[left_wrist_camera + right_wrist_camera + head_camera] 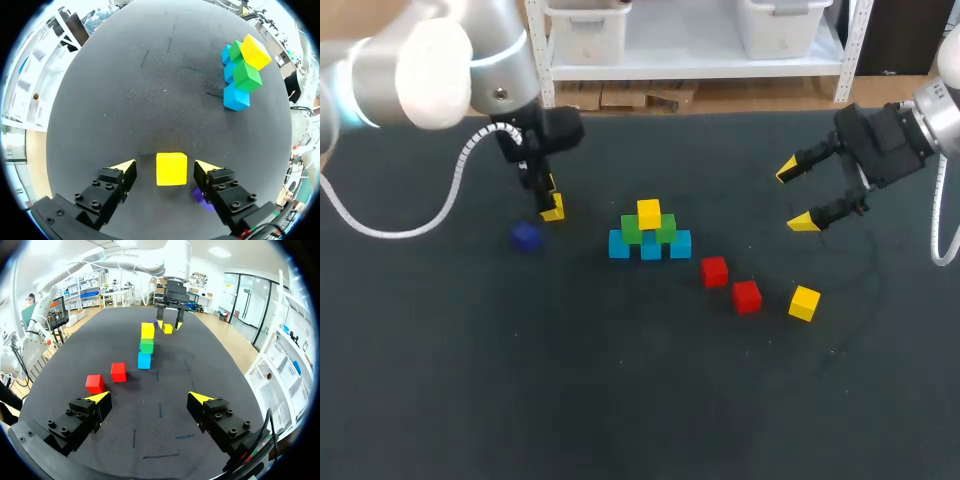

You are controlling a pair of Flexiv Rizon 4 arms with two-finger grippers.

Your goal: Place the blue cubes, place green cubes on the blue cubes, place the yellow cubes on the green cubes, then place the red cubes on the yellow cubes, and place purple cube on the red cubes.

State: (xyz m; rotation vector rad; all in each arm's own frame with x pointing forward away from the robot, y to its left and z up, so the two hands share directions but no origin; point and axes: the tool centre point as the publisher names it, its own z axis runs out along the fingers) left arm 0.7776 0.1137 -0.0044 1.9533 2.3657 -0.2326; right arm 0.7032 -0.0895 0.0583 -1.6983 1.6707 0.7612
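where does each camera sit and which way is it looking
head: above and behind, looking down on the table; left arm and right arm show.
left wrist: looks along its fingers at a yellow cube between them.
right wrist: looks past its fingers, over red cubes, to the left arm.
shared: all three show the stack.

L pincer [165, 165] open, low, R pincer [796, 196] open

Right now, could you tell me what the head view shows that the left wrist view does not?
Only the head view: two red cubes, a loose yellow cube and the right gripper. Only the left wrist view: clear gaps between the left gripper's open fingers and the yellow cube they flank. Both: the stack and the purple cube.
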